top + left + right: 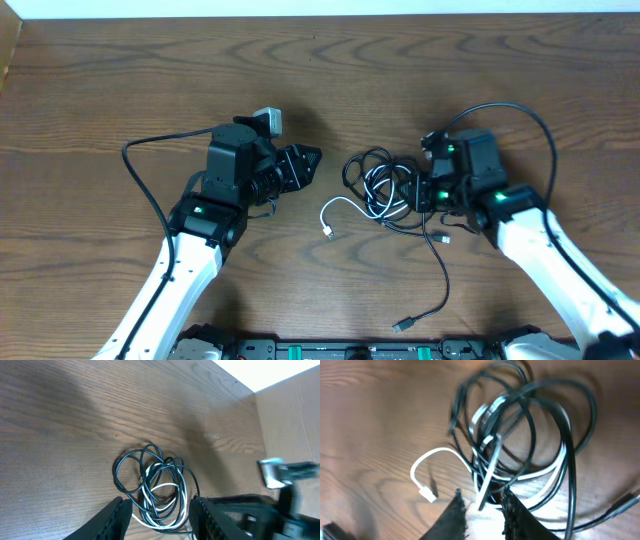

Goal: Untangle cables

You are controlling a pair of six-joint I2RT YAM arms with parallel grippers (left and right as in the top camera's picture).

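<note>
Cables (385,185), black and white cords, are lying knotted on brown wooden tabletop (150,80); right gripper (482,495) is straddling a white strand (490,467) to tease it free, cannot tell if clamped; left gripper (159,502) is hovering released beside the knot.

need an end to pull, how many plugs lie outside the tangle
3: white plug left of the tangle, black plug below it, second black plug farther below; more may be hidden

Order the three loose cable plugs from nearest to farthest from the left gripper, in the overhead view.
1. Small white plug, table centre.
2. Small black plug, right side.
3. Black plug on long cable, lowest in view.
</note>
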